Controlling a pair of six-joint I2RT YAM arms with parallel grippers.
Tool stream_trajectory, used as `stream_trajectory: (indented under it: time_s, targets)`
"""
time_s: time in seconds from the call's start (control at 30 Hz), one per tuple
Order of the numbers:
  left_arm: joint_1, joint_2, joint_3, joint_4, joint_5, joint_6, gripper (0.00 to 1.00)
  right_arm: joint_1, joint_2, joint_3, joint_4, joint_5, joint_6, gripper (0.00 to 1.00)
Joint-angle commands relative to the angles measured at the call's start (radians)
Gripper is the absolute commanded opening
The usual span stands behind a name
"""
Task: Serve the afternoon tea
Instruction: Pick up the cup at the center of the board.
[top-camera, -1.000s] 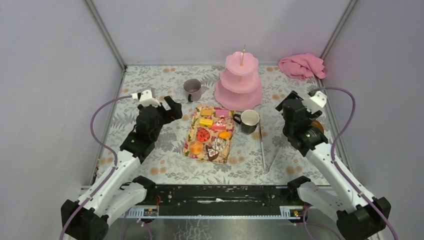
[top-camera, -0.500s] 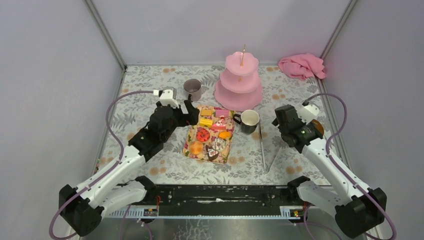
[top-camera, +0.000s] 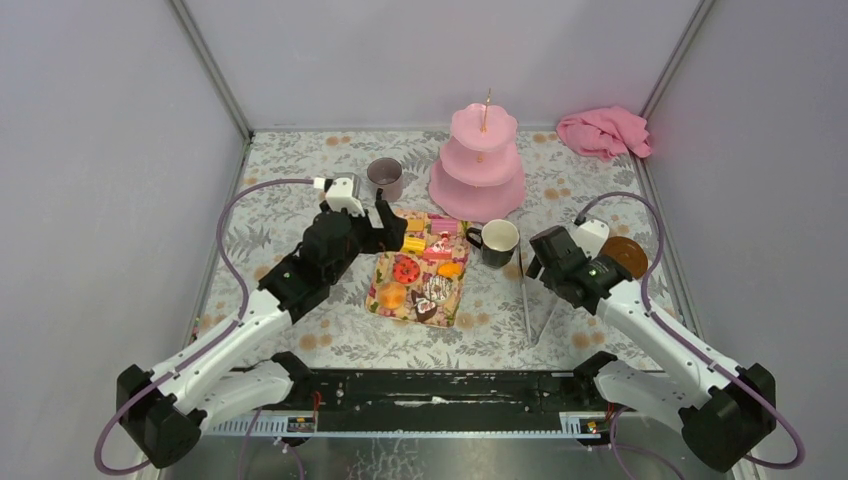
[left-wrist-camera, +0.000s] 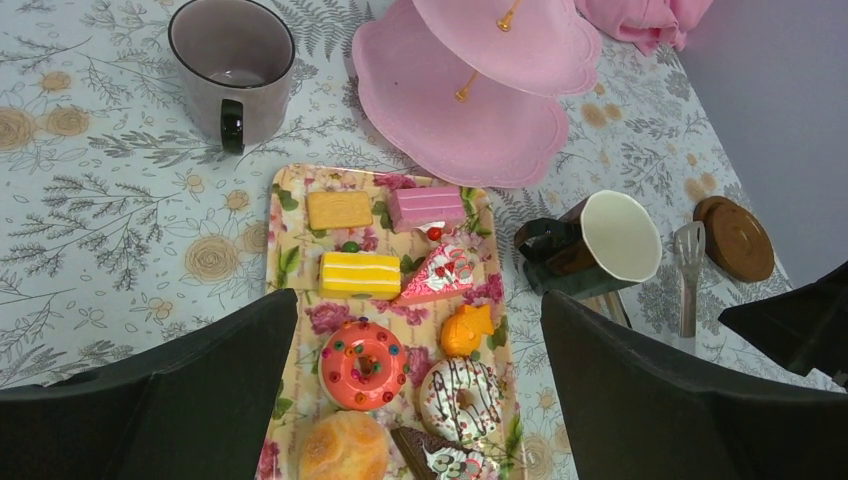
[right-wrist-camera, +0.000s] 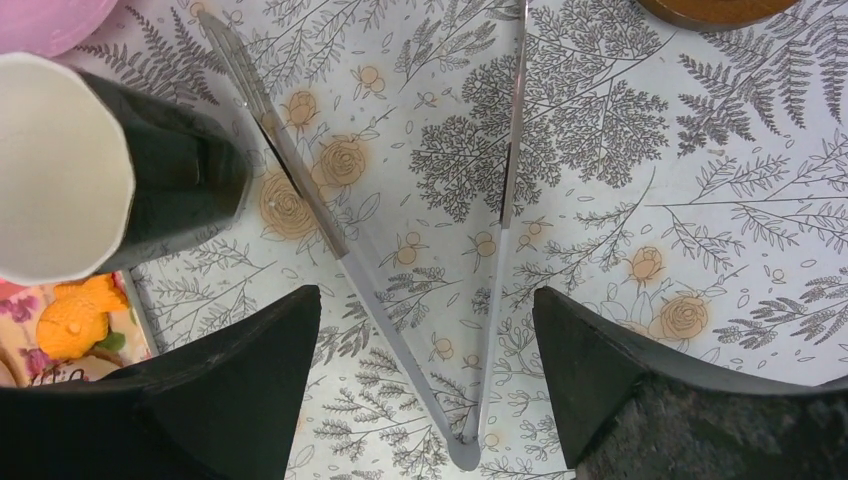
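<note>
**Cakes on the tray, both sets of fingers open**

The left arm's fingers (left-wrist-camera: 180, 400) are spread wide and grip nothing. They hang over the far left corner of the floral tray (left-wrist-camera: 285, 250), which lies in the middle of the bench (top-camera: 300, 180).

All the toy cakes (top-camera: 420, 268) lie on that tray. At its far end are a tan biscuit square (left-wrist-camera: 340, 209) and a pink layered slab (left-wrist-camera: 427, 207). Nearer come a yellow slice (left-wrist-camera: 360, 274) and a pink wedge (left-wrist-camera: 440, 275). Then there is a red doughnut (left-wrist-camera: 363, 362) with an orange fish-shaped cake (left-wrist-camera: 468, 330) to its right. At the near end are a chocolate doughnut with white icing (left-wrist-camera: 462, 385), an orange bun (left-wrist-camera: 345, 450) and a chocolate piece (left-wrist-camera: 440, 465) cut off by the picture's edge.

The grey mug (left-wrist-camera: 232, 62) stands upright on the bench, to the far left of the tray and apart from it. The pink three-tier stand (top-camera: 478, 165) stands just beyond the tray's far right corner. Whether its bottom tier touches the tray cannot be told. The black mug (left-wrist-camera: 590, 245), white inside, stands just right of the tray, its handle pointing left.

The right arm's fingers (right-wrist-camera: 220, 400) are also wide apart and hold nothing. They are above the metal tongs (right-wrist-camera: 335, 248), which lie flat on the bench right of the black mug, joined at the near end. A brown round coaster (left-wrist-camera: 738, 238) lies further right. A pink cloth (top-camera: 603, 132) is bunched in the far right corner.
</note>
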Motion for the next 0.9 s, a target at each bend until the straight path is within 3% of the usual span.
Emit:
stream_trajectory:
  time_s: [0.0,0.2,0.43,0.87]
  targets:
    - [-0.012,0.001,0.025,-0.010,0.033,-0.005,1.00,0.019,-0.022,-0.012,-0.006,-0.031,-0.040,0.85]
    - [-0.031,0.072,0.029,0.037,0.095,0.017,1.00,0.025,-0.048,-0.038,0.092,-0.092,-0.126,0.81]
    - [-0.035,0.133,0.028,0.081,0.111,0.018,1.00,0.024,-0.008,0.087,0.137,-0.127,-0.156,0.82]
    - [-0.040,0.194,0.043,0.123,0.113,0.019,1.00,0.024,0.233,0.212,0.218,-0.111,-0.160,0.82]
